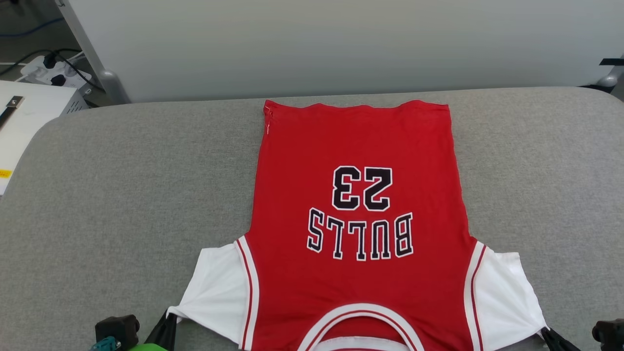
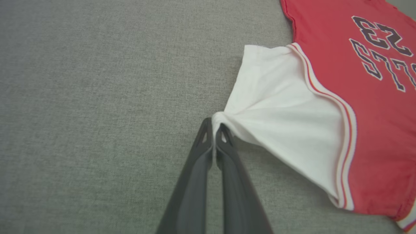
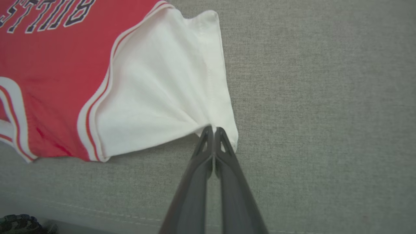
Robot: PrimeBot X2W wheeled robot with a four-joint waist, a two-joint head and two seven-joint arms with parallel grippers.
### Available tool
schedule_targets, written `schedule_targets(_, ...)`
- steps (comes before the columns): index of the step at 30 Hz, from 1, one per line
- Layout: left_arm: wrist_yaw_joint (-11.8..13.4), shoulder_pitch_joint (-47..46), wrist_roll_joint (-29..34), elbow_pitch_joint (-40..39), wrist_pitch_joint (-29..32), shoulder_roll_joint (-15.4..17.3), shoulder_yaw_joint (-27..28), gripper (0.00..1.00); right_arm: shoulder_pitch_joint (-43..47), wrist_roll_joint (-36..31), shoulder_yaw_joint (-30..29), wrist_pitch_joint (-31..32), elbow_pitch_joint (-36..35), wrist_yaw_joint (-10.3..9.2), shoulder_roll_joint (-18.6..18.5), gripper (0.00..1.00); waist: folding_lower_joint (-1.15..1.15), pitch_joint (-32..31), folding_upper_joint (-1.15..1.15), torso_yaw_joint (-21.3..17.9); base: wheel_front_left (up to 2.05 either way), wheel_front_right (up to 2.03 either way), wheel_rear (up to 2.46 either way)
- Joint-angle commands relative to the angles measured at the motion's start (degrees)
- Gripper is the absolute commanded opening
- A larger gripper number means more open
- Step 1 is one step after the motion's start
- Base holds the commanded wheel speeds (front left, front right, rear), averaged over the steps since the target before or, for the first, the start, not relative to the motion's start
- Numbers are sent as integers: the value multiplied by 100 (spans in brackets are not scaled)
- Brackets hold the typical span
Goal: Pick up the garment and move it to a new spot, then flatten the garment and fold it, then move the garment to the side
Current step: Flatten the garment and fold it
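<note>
The garment (image 1: 358, 146), a red jersey with white sleeves and black "BULLS 23" lettering face up, lies spread flat on the grey cushion, collar toward me. My left gripper (image 2: 213, 125) is shut on the corner of the white sleeve (image 2: 279, 107) at the lower left of the head view, where the gripper (image 1: 170, 316) meets the cloth. My right gripper (image 3: 213, 129) is shut on the corner of the other white sleeve (image 3: 162, 81), seen at the lower right of the head view (image 1: 545, 329). Both sleeves are pulled taut into points.
The grey fabric cushion (image 1: 122, 195) stretches wide on both sides of the jersey. A white panel (image 1: 341, 44) stands behind it. At the far left are a white table (image 1: 29, 112) and a power strip (image 1: 53, 70) with cables.
</note>
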Motion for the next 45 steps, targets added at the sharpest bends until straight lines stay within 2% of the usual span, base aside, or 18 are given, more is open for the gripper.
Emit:
schedule_targets(1,7,18,96,-19,-34,-18,29,0,35,-61,-55,49,-93,-10,1,100,1,8,0,13,0,0,0)
schedule_targets(7,-19,-110,274,-276,-34,-155,234,0,-250,-295,-258,19,-680,-10,-106,100,1,151,0,40,0,0,0)
schedule_targets(13,69,-214,531,-612,-34,-282,438,0,-1042,-510,-629,52,-1390,-10,-362,100,1,457,0,155,0,0,0)
schedule_targets(18,123,-418,802,-957,-34,-390,536,0,-2202,-418,-875,380,-1682,-10,-600,100,1,942,0,373,0,0,0)
schedule_targets(23,162,-596,1063,-1305,-34,-522,643,0,-3620,-300,-838,861,-1489,-10,-822,100,1,1518,0,602,0,0,0)
schedule_targets(27,158,-717,1284,-1639,-34,-661,754,0,-4807,-148,-592,1647,-890,-10,-1030,100,1,1970,0,830,0,0,0)
schedule_targets(33,79,-808,1587,-2077,-34,-897,874,0,-6326,500,29,3739,251,-10,-1242,100,1,2581,0,1115,0,0,0)
schedule_targets(37,-16,-924,1752,-2244,-34,-1083,900,0,-7041,690,238,4902,801,-10,-1296,100,1,2919,0,1317,0,0,0)
schedule_targets(41,-113,-1024,1920,-2401,-34,-1251,920,0,-7530,563,339,5509,1183,-10,-1300,100,1,3186,0,1492,0,0,0)
schedule_targets(45,-221,-1064,2080,-2499,-34,-1388,946,0,-7829,382,410,5717,1440,-10,-1225,100,1,3403,0,1611,0,0,0)
